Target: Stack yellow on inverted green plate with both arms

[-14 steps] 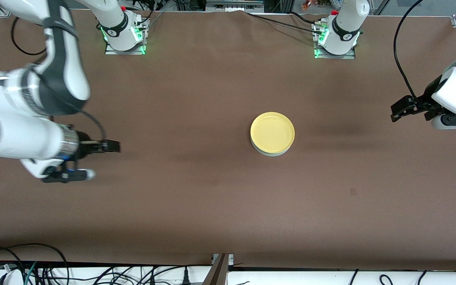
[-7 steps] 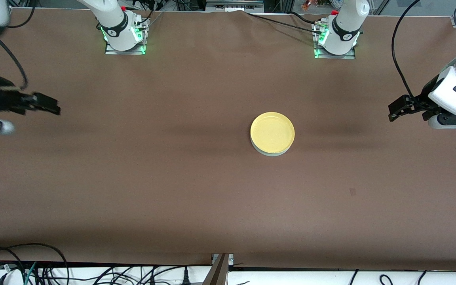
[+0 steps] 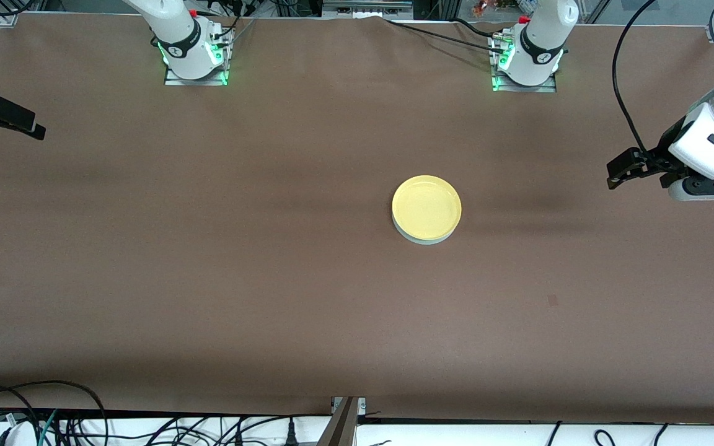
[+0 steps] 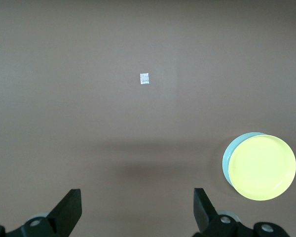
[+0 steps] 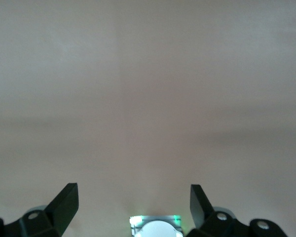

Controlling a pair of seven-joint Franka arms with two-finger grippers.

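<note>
The yellow plate lies right way up on the pale green plate, of which only a thin rim shows beneath it, near the middle of the table. In the left wrist view the yellow plate covers all but a crescent of the green plate. My left gripper hangs open and empty over the left arm's end of the table, well apart from the stack; it also shows in its own wrist view. My right gripper is open and empty over the table's edge at the right arm's end, and shows in its own wrist view.
The brown table cover is bare around the stack. A small pale mark lies nearer the front camera, toward the left arm's end; it also shows in the left wrist view. The right arm's base shows between the right fingers.
The right arm has swung away from the table's middle to the edge at its own end. The left gripper has drifted only slightly. The plates have not moved.
</note>
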